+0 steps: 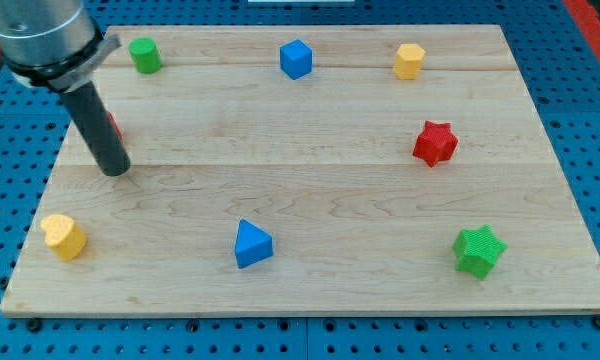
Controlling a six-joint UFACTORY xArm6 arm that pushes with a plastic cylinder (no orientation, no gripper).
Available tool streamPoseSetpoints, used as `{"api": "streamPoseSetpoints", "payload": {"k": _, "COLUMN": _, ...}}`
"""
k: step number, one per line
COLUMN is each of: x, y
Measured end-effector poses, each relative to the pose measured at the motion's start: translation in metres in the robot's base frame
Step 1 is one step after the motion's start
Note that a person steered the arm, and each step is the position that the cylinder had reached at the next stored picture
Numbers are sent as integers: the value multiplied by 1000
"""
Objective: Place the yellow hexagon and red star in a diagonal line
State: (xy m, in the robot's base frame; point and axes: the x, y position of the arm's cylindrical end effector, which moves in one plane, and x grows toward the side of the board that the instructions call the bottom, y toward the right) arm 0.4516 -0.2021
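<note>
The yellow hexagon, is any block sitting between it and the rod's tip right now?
Nearly: the blue cube sits just above the straight line from my tip to the yellow hexagon, so a direct sweep might clip it.

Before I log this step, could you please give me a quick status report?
My tip at board's left, far from both. Yellow hexagon top right; red star just below it. Nothing between.

green star [478, 250] – blue cube [296, 58]
</note>
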Motion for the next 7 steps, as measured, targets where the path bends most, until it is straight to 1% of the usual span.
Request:
{"api": "streamPoseSetpoints", "payload": {"k": 1, "x": -10, "y": 16}}
{"api": "streamPoseSetpoints", "payload": {"k": 2, "x": -38, "y": 37}}
{"api": "streamPoseSetpoints", "payload": {"k": 3, "x": -76, "y": 115}}
{"api": "streamPoseSetpoints", "payload": {"k": 4, "x": -103, "y": 210}}
{"api": "streamPoseSetpoints", "payload": {"k": 5, "x": -144, "y": 298}}
{"api": "streamPoseSetpoints", "payload": {"k": 6, "x": -173, "y": 338}}
{"api": "streamPoseSetpoints", "payload": {"k": 7, "x": -174, "y": 357}}
